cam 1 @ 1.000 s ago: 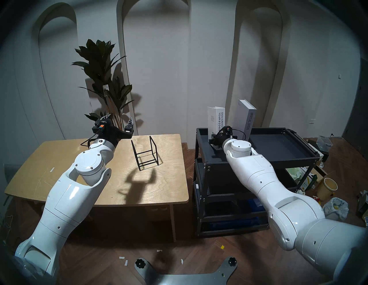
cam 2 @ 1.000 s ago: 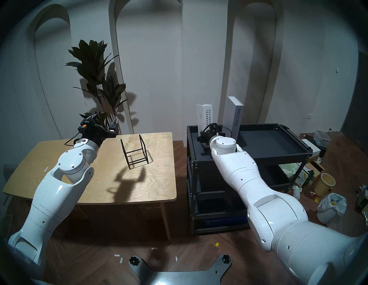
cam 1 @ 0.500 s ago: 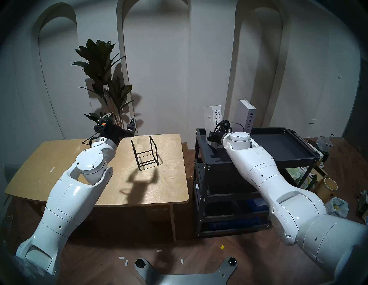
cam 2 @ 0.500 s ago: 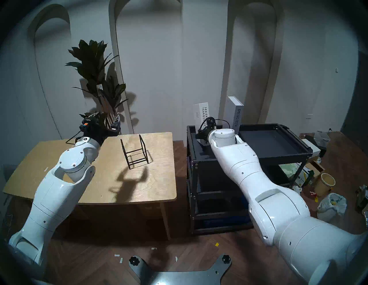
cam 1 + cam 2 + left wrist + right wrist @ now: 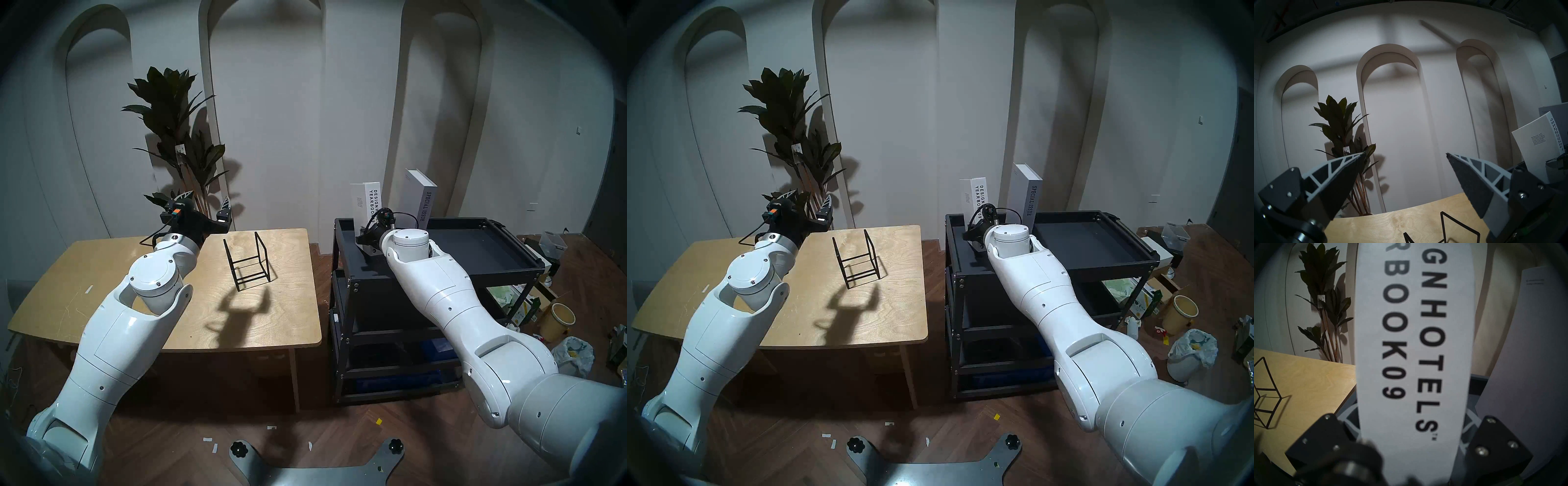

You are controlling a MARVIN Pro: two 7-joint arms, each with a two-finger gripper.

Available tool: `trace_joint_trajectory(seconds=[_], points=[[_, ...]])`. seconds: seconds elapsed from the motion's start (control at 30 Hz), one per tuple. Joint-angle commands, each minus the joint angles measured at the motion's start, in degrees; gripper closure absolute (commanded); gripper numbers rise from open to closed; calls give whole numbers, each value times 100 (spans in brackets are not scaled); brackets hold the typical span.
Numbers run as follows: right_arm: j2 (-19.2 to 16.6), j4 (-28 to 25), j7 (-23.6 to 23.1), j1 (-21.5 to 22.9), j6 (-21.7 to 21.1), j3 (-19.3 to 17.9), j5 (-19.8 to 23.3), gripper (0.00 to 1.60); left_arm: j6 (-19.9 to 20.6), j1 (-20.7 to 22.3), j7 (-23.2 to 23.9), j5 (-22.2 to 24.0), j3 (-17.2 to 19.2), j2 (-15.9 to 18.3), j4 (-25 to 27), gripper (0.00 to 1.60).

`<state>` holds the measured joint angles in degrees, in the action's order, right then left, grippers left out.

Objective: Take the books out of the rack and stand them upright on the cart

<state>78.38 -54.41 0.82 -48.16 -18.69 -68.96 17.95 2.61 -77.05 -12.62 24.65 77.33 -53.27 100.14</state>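
On the black cart's top tray (image 5: 475,244), my right gripper (image 5: 368,237) clamps the Design Hotels yearbook (image 5: 364,200) low to steady it upright; my left gripper (image 5: 1405,154) gapes empty.

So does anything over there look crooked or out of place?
Yes: the DESIGN HOTELS YEARBOOK 09 book leans left on the black cart's top tray, clamped low by the right gripper, unlike the SPECIAL ISSUE book.
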Motion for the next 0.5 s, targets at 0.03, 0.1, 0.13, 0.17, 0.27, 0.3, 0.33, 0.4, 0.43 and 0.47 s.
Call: trace_joint_trajectory(seconds=[0.03,0.1,0.13,0.17,0.27,0.3,0.33,0.4,0.43,0.47], points=[[147,-68,182,-130,116,-87,78,160,12,41,-31,-40,28,29,149,0],[159,-17,170,-120,115,-79,95,160,23,38,-38,-43,23,31,163,0],[162,-6,170,-118,123,-73,96,160,29,42,-43,-48,17,29,171,0],[175,0,183,-122,123,-89,117,160,37,46,-48,-52,12,25,178,0],[171,6,182,-114,132,-65,113,160,59,66,-61,-56,-7,13,207,0],[178,23,200,-106,140,-58,114,160,63,76,-60,-57,-18,11,208,0],[180,31,205,-100,142,-55,115,160,64,80,-62,-57,-23,9,206,0],[186,77,218,-73,154,-49,116,160,66,91,-64,-57,-35,0,196,0],[185,99,219,-60,159,-45,116,160,68,99,-65,-60,-44,-4,187,0],[182,108,219,-51,157,-42,120,160,68,105,-65,-59,-50,-8,179,0]])
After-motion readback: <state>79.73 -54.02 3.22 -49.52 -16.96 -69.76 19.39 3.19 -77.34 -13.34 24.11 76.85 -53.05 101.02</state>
